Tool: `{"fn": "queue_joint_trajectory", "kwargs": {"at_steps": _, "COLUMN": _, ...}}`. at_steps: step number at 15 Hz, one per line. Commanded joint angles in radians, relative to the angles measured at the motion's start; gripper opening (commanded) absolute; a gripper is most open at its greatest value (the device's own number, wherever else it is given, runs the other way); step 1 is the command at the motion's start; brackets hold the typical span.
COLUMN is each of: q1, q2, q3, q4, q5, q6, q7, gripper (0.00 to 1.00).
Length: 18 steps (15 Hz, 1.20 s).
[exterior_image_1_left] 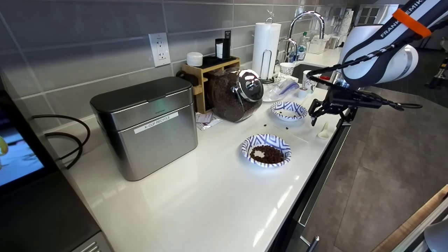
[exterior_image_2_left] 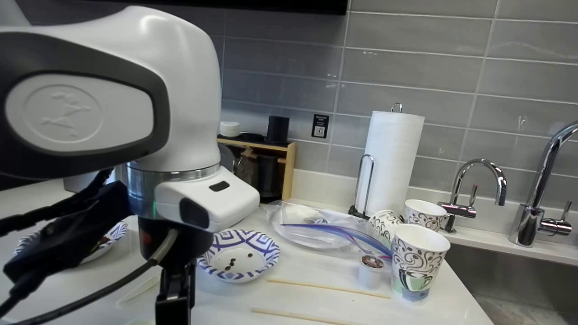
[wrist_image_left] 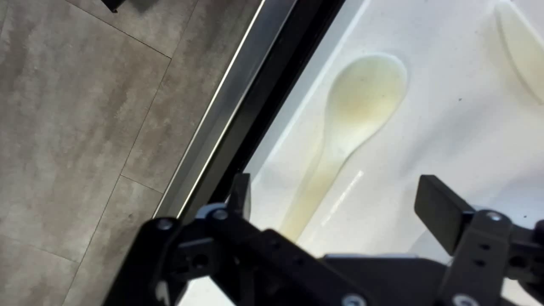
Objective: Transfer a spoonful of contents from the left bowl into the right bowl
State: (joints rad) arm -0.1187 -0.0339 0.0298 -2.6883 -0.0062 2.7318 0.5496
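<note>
End effector point(wrist_image_left: 340, 205): jaws spread wide, above the counter point(exterior_image_1_left: 210, 196). Left to right, in an exterior view, we list: left bowl point(exterior_image_1_left: 267, 138), holding the dark brown contents point(exterior_image_1_left: 271, 156); two stray dark pieces point(exterior_image_1_left: 265, 125), between the bowls; right bowl point(exterior_image_1_left: 290, 105), a few pieces point(exterior_image_2_left: 232, 261) inside; pale spoon point(exterior_image_1_left: 323, 133), below the end effector.

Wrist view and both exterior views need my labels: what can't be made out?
Wrist view: where the cream, long-handled plastic spoon ends, behind the black two-fingered claw.
Wrist view: the rest of the curved cream piece, cut off by the right edge.
In an exterior view: small print on the black rectangular wall sticker, too tiny.
</note>
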Motion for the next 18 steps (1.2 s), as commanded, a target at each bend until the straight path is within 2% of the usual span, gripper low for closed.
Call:
{"fn": "queue_joint_trajectory", "kwargs": {"at_steps": 1, "q1": 0.03, "q2": 0.038, "q3": -0.02, "q4": 0.024, "q5": 0.021, "q6": 0.017, "q7": 0.006, "gripper": 0.73}}
{"fn": "queue_joint_trajectory", "kwargs": {"at_steps": 2, "q1": 0.033, "q2": 0.043, "q3": -0.022, "q4": 0.029, "q5": 0.022, "q6": 0.016, "q7": 0.006, "gripper": 0.71}}
{"fn": "queue_joint_trajectory", "kwargs": {"at_steps": 11, "q1": 0.054, "q2": 0.062, "q3": -0.035, "q4": 0.053, "q5": 0.032, "q6": -0.017, "q7": 0.009, "gripper": 0.02}}
{"fn": "queue_joint_trajectory", "kwargs": {"at_steps": 13, "q1": 0.054, "q2": 0.054, "q3": -0.038, "q4": 0.06, "q5": 0.063, "q6": -0.059, "q7": -0.009, "gripper": 0.0}}
{"fn": "queue_joint_trajectory", "kwargs": {"at_steps": 14, "q1": 0.054, "q2": 0.045, "q3": -0.039, "q4": 0.063, "q5": 0.077, "q6": -0.085, "q7": -0.016, "gripper": 0.03}}
{"fn": "queue_joint_trajectory", "kwargs": {"at_steps": 18, "q1": 0.055, "q2": -0.013, "q3": -0.042, "q4": 0.084, "q5": 0.146, "q6": -0.229, "q7": -0.046, "gripper": 0.03}}
